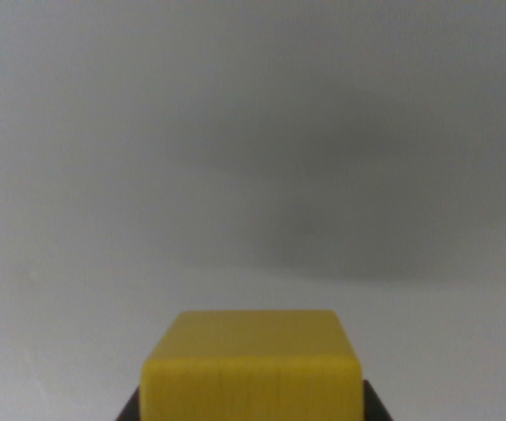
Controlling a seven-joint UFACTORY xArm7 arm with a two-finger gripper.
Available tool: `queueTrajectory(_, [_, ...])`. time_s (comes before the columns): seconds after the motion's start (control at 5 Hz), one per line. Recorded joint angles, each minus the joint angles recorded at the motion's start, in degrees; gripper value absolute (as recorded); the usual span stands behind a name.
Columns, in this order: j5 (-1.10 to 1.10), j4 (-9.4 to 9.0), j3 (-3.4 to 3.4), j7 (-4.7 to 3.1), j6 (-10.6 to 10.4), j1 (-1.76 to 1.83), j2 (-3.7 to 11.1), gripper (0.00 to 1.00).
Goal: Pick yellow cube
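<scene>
- The yellow cube (251,367) is being shown at the near bottom centre, against the blurred grey bench (253,158).
- Dark fingers (132,409) are flanking it closely, apparently holding it squarely for lifting; contact cannot be confirmed.

there is one view only, from the camera on the wrist. it looks out over a plain, pale grey matte surface (253,175) that is blurred and fills nearly the whole picture. it sits very near a yellow, smooth-faced cube (253,368) at the bottom centre, cut off by the lower edge.
</scene>
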Motion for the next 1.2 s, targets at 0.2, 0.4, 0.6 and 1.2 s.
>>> queueTrajectory(0.2, [-0.17, 1.67, -0.01, 0.17, 2.46, 0.02, -0.8, 1.0])
queueTrajectory(0.4, [-0.17, 1.67, -0.01, 0.17, 2.46, 0.02, -0.8, 1.0])
queueTrajectory(0.6, [-0.36, 3.41, -0.03, 0.35, 5.04, 0.05, -1.65, 1.0])
queueTrajectory(1.2, [-0.54, 5.19, -0.04, 0.54, 7.66, 0.07, -2.5, 1.0])
